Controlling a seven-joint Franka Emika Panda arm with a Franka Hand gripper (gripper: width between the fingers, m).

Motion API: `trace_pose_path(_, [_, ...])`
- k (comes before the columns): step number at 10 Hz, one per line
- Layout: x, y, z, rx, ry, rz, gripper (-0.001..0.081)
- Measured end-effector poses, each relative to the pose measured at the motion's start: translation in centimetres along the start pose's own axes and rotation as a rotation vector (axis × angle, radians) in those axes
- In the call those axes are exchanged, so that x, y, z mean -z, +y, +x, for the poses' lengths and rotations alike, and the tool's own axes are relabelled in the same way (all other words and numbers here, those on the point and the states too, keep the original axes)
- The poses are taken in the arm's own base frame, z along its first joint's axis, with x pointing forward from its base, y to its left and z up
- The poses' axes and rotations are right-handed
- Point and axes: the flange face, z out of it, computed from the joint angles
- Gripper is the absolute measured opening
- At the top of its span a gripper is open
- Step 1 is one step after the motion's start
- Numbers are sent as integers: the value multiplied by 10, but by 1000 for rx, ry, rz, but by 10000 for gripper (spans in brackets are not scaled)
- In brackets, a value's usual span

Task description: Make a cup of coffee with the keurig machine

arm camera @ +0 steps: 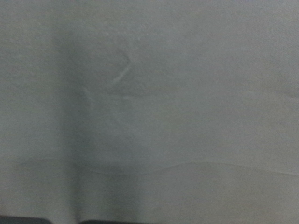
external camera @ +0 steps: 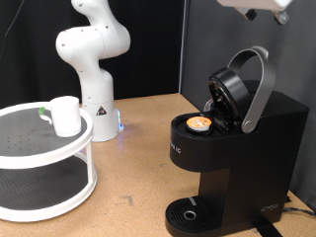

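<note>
While the keurig machine stands on the wooden counter at the exterior view's right, its hinged lid is swung up and open, the silver-grey handle band arching over the round brew head. In the open pod chamber sits a small pod with a tan-orange top, set down in the round well on the machine's upper front. Below it, the round drip tray at the machine's foot carries nothing.

The cup, a plain white mug, stands upright on the top tier of a round white two-tier rack at the exterior view's left, well apart from the machine. Behind the rack, a white robot arm base rises from the counter against a dark backdrop.

The gripper shows as a white part at the exterior view's top right edge, high above the machine and touching nothing; the jaws are apart, since the two fingertips show below the white part with a gap between them. The wrist view shows only a blurred grey surface with faint creases, and no fingers or objects are recognisable in it.
</note>
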Motion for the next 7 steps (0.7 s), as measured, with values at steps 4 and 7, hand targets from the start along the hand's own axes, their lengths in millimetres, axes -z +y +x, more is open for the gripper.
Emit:
trace_pose_path(4, [-37, -5, 8, 7, -20, -27, 803])
trace_pose_path(7, [-52, -2, 7, 5, -53, -37, 680])
